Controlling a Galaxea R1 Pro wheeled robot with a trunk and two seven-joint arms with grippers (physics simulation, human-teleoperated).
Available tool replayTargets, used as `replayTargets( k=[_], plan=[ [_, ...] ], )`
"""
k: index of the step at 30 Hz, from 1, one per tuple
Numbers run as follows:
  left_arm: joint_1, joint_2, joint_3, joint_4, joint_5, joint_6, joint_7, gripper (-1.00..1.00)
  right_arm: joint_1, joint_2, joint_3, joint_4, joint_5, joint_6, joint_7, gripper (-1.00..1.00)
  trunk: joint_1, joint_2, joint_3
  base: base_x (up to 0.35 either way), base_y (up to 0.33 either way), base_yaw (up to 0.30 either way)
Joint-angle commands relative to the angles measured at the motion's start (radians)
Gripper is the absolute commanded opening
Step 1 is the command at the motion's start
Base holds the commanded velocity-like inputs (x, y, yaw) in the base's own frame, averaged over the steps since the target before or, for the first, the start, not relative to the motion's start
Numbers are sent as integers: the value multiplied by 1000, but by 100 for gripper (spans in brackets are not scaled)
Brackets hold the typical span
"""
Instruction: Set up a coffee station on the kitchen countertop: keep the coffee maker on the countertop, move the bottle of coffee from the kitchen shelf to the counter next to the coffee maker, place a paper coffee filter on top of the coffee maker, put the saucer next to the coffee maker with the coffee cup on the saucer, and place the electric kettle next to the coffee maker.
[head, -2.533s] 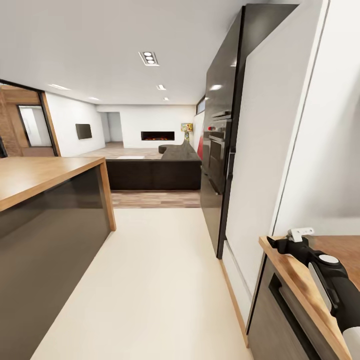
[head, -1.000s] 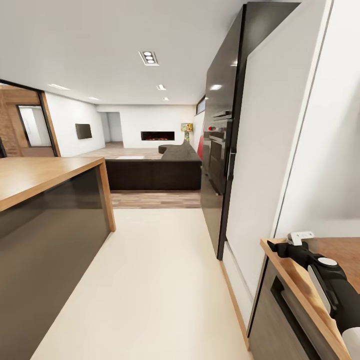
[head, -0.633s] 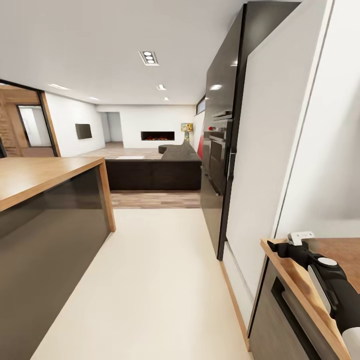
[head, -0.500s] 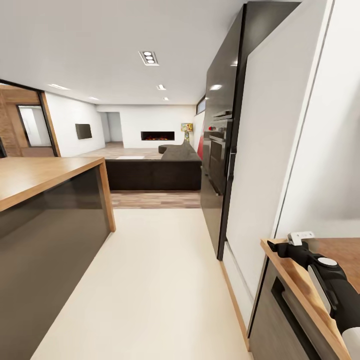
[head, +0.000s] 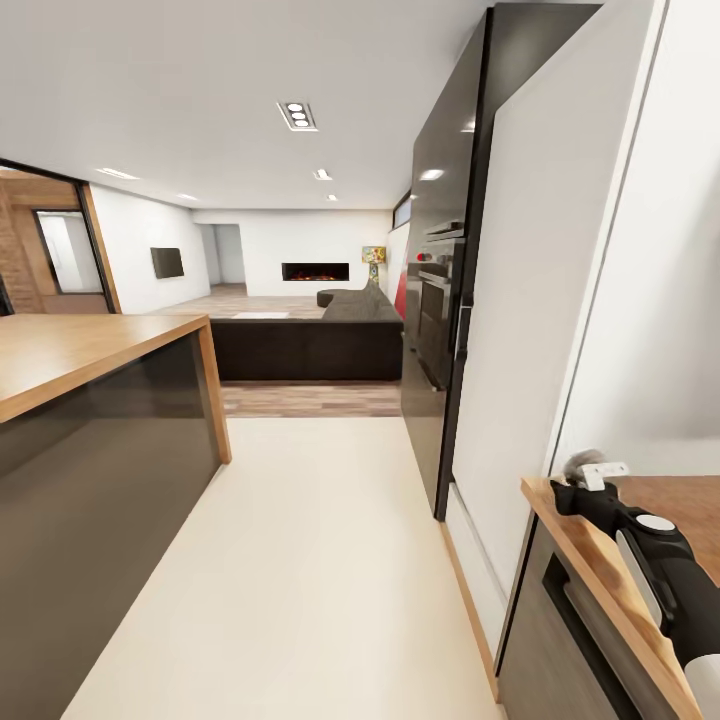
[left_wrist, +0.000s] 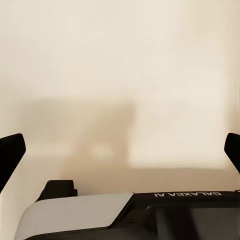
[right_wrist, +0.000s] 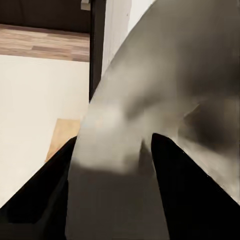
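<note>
At the lower right of the head view my right gripper hovers over the far end of the kitchen countertop, a light-wood top above dark grey fronts. A small pale grey rounded thing pokes up at its tip. In the right wrist view that pale grey curved thing sits between the two dark fingers, too close to identify. The left gripper is open, its black fingertips far apart with only a cream surface beyond them. The coffee maker, bottle, filter, saucer, cup and kettle are out of view.
A wood-topped island with dark sides runs along the left. On the right stand a tall black oven cabinet and a white panel. The cream floor aisle leads to a dark sofa.
The right gripper's tip has shifted slightly, and a pale grey rounded thing now shows above it. The room view is unchanged.
</note>
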Motion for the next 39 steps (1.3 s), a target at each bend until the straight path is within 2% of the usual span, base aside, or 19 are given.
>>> replayTargets(
  k=[1,28,34,39],
  plan=[
    [0,0,1,-1,0,-1,0,100,0,0,-1,-1,-5,8,7,-100,0,0,-1,0,0,0],
    [0,0,0,-1,0,-1,0,100,0,0,-2,-2,-5,8,8,-100,0,0,-1,0,0,0],
    [0,0,0,-1,0,-1,0,100,0,0,-2,-2,-5,8,8,-100,-23,42,18,0,0,0],
    [0,0,0,-1,0,-1,0,100,0,0,-2,-2,-5,8,8,-100,-23,42,18,0,0,0]
  ],
)
